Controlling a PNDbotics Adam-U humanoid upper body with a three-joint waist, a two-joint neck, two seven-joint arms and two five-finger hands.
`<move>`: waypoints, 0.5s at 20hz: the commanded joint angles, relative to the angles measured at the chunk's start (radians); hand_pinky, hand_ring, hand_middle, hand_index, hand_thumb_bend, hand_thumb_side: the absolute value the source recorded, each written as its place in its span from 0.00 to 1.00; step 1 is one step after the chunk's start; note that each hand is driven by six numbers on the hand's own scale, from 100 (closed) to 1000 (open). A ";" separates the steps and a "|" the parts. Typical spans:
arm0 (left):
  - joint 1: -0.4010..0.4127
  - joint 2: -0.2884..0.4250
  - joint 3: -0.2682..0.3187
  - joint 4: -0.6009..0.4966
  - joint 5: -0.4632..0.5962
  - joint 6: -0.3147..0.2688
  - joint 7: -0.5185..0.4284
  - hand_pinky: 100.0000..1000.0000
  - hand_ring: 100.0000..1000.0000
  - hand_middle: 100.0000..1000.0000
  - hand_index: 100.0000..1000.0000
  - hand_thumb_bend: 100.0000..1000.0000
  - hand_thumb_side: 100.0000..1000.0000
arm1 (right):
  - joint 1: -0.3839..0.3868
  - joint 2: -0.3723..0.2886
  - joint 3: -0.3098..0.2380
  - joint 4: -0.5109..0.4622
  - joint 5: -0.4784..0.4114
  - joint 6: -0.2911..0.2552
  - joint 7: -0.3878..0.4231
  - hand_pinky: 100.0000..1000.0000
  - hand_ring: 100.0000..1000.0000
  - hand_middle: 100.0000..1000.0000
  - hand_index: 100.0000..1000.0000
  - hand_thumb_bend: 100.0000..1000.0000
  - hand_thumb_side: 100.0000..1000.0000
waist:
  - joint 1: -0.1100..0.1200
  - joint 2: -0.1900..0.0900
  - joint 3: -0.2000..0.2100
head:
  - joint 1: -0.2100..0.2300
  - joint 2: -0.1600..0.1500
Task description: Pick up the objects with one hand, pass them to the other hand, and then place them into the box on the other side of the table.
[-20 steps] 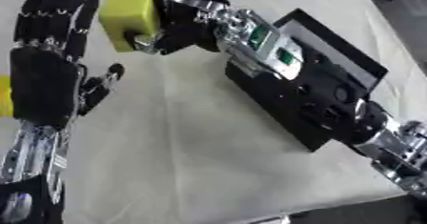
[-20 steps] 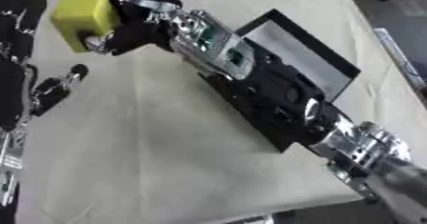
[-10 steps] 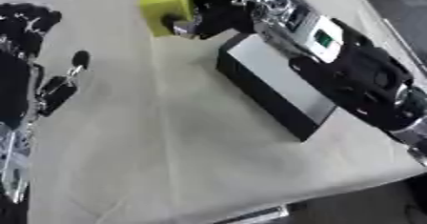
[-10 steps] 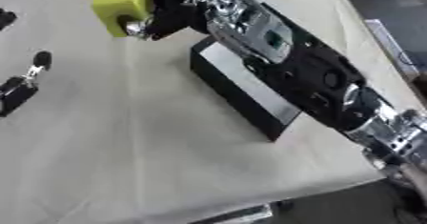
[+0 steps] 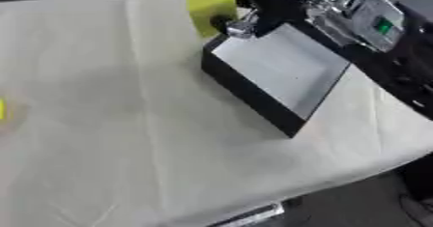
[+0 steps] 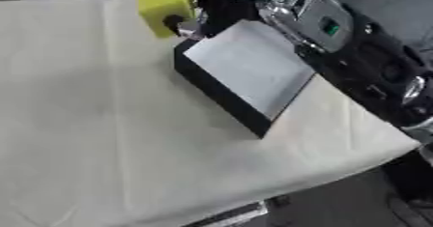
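Count at this moment: one yellow block is showing, sitting against the fingers of the one robot hand, the right hand, that is appearing in view. One black box with a grey inside is lying just below those fingers. One pale cloth-covered table is carrying it all. One small yellow patch is peeking in far left of the fingers; kind cannot be told.

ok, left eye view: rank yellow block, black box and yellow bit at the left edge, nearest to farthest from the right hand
1. yellow block: held in the right hand, top centre.
2. black box: just below the hand.
3. yellow bit: far left edge.
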 commanded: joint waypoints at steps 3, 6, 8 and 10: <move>0.006 0.098 0.089 -0.082 0.183 0.098 -0.045 0.82 0.72 0.64 0.77 0.13 0.35 | 0.069 -0.089 -0.095 0.050 0.111 -0.139 -0.002 0.92 0.82 0.69 0.94 0.12 0.00 | 0.002 -0.010 -0.001 | -0.030 -0.023; 0.010 0.112 0.117 -0.107 0.210 0.133 -0.019 0.82 0.71 0.63 0.77 0.12 0.34 | 0.109 -0.109 -0.113 0.091 0.236 -0.219 -0.013 0.89 0.80 0.68 0.93 0.22 0.00 | 0.002 -0.005 -0.002 | -0.043 -0.031; 0.010 0.116 0.125 -0.120 0.210 0.147 -0.006 0.82 0.71 0.63 0.77 0.12 0.33 | 0.125 -0.112 -0.116 0.125 0.326 -0.263 -0.027 0.87 0.80 0.66 0.92 0.29 0.00 | 0.004 -0.001 0.000 | -0.047 -0.038; 0.008 0.119 0.129 -0.128 0.213 0.155 0.000 0.82 0.71 0.63 0.77 0.12 0.33 | 0.133 -0.109 -0.115 0.156 0.396 -0.298 -0.042 0.85 0.79 0.64 0.86 0.34 0.00 | 0.005 0.001 0.001 | -0.048 -0.043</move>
